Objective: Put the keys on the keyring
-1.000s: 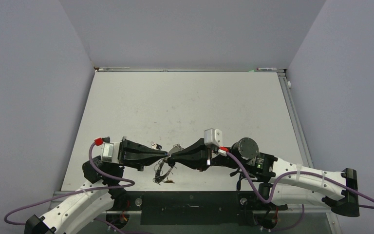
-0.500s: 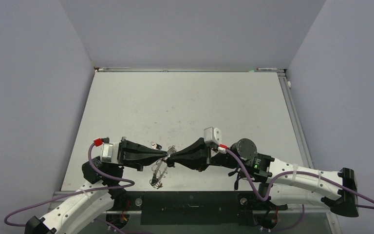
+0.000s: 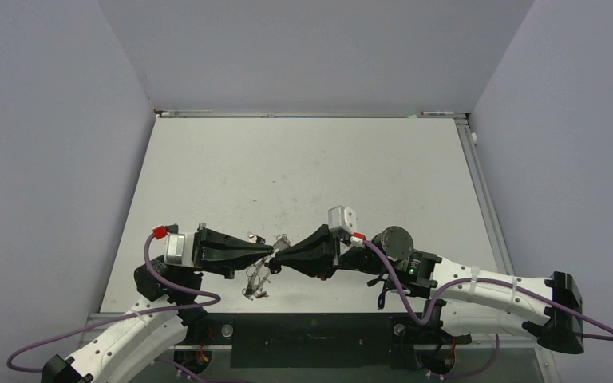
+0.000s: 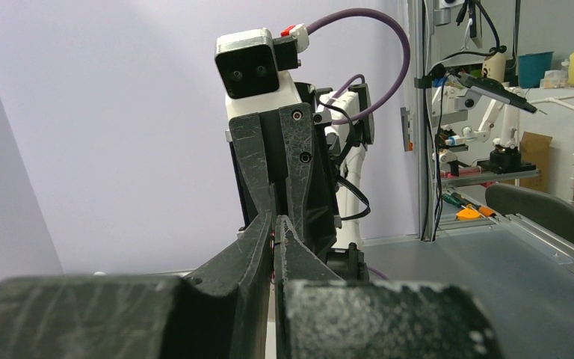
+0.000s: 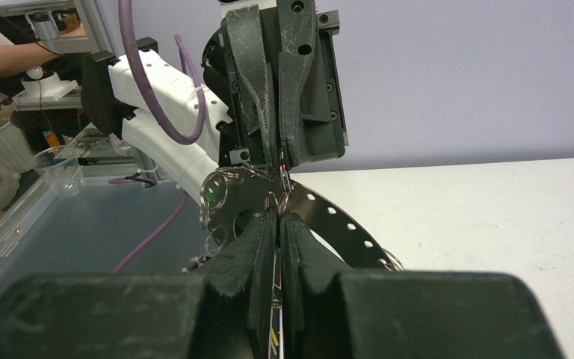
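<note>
Low centre of the overhead view, my left gripper (image 3: 269, 252) is clenched on the rim of the dangling keyring (image 3: 257, 279) and my right gripper (image 3: 278, 257) is shut tip to tip against it, on what I can't tell, so mid-threading, I judge, and next a loop must be parted for the key (image 3: 253, 238) lying upper left of the tips.

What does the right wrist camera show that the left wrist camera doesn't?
Only the right wrist view shows the keyring, a perforated silver band with wire loops standing up at the fingertips, plus the white table. Only the left wrist view shows the right arm's wrist camera and a cluttered bench beyond it. Both show the left pincer and the right pincer shut, tips nearly meeting.
</note>
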